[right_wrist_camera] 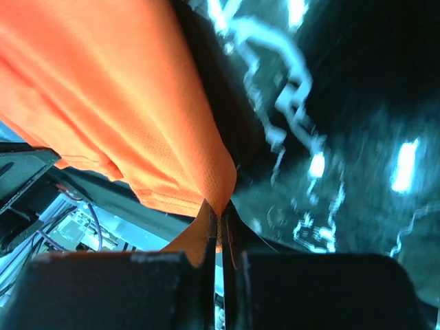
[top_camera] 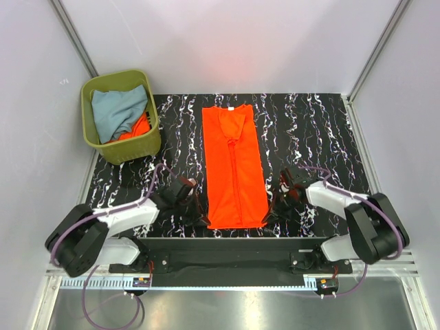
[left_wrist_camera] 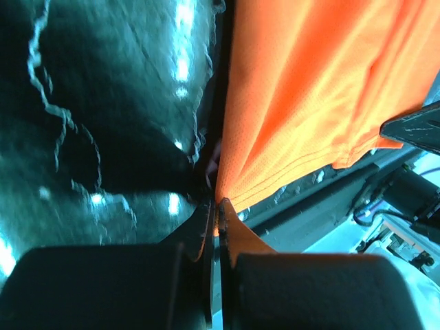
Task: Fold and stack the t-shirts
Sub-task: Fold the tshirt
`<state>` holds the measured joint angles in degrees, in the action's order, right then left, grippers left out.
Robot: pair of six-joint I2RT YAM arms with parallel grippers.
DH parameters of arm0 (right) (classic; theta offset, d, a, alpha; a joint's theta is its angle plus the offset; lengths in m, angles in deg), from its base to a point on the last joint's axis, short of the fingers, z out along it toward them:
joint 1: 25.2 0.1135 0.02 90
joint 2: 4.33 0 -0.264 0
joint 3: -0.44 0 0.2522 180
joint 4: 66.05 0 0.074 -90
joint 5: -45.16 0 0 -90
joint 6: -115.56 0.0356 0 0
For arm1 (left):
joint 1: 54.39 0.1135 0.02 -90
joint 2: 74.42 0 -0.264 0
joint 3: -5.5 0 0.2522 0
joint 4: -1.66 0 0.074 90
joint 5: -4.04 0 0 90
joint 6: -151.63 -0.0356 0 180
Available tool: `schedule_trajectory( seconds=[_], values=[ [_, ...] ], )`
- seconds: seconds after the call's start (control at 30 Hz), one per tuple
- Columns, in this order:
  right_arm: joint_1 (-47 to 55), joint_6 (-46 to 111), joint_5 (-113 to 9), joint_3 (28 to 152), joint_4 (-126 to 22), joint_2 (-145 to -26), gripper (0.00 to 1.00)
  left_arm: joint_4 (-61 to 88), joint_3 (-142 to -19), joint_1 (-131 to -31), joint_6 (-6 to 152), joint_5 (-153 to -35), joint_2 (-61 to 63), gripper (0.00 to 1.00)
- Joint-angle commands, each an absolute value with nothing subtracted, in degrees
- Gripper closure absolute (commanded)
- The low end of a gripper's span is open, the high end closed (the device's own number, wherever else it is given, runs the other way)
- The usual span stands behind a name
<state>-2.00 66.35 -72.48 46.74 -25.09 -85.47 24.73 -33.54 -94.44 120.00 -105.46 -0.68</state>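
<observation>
A bright orange cloth t-shirt, folded into a long strip, is laid at the middle of the black marbled table. Its near left corner is pinched tight by the left gripper, and its near right corner by the right gripper, both closed on the cloth.

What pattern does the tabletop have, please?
The tabletop is black with white marbled veins, clearest in the top external view.

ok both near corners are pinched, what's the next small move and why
Probably lift both near corners together and carry them toward the collar, folding the orange t-shirt in half. It lies flat as a long narrow strip, and the left jaws and right jaws are each shut on a near hem corner.
</observation>
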Motion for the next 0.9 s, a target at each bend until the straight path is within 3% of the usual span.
schedule_trajectory(
  seconds=[0.0,0.17,0.53,0.73,0.87],
  values=[
    [-1.91,66.25,-71.21,47.94,-22.05,-80.10,1.00,27.72,-34.79,-94.55,119.73,-105.21,-6.12,1.00],
    [-2.09,62.83,-68.48,63.02,-17.49,-85.52,1.00,30.89,-47.18,-90.18,118.41,-104.93,0.26,1.00],
    [-9.46,54.65,-66.28,102.03,-9.05,-112.68,1.00,33.44,-77.31,-73.82,111.21,-113.27,24.71,1.00],
    [-12.72,51.57,-67.07,122.09,-1.76,-126.13,1.00,33.79,-88.22,-68.99,109.89,-115.40,34.64,1.00],
    [-14.65,51.57,-69.36,129.24,-0.26,-133.42,1.00,33.88,-93.59,-67.58,110.15,-116.45,40.44,1.00]
  ],
)
